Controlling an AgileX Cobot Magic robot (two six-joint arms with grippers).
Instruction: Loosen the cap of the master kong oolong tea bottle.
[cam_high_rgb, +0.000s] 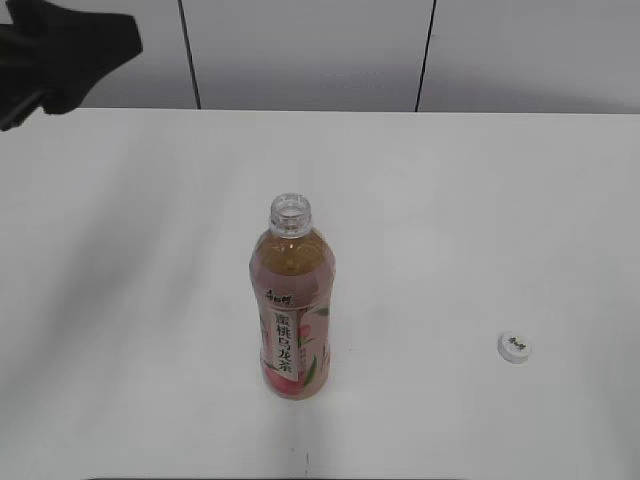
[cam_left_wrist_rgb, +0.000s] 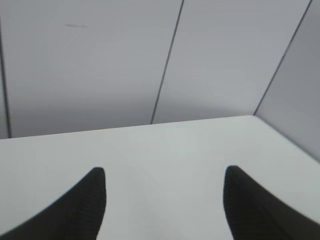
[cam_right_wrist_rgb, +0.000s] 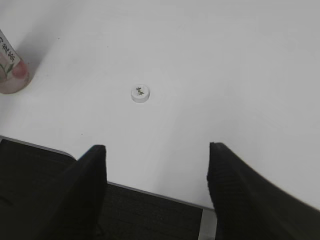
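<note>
— How many of each thing do you count?

— One clear plastic bottle of pale amber tea with a pink peach label (cam_high_rgb: 291, 305), one small round white plastic screw cap (cam_high_rgb: 514, 346), both on the white table (cam_high_rgb: 480, 200). And my two grippers.

— Which way does the bottle point?

— Its long axis is vertical, the bare neck straight up toward twelve o'clock in the exterior view, the label's characters running down its front. It stands about mid-table.

— And the cap?

— Off the bottle, lying flat with its printed top up, well apart from it at about four o'clock.

— Your grippers?

— My right gripper (cam_right_wrist_rgb: 157, 165) is spread wide and empty near the table's front edge; the cap (cam_right_wrist_rgb: 140, 93) lies beyond the gap, the bottle's base (cam_right_wrist_rgb: 11, 70) at ten o'clock. My left gripper (cam_left_wrist_rgb: 165, 187) is also wide apart, holding nothing, facing the grey wall panels (cam_left_wrist_rgb: 100, 60).
</note>
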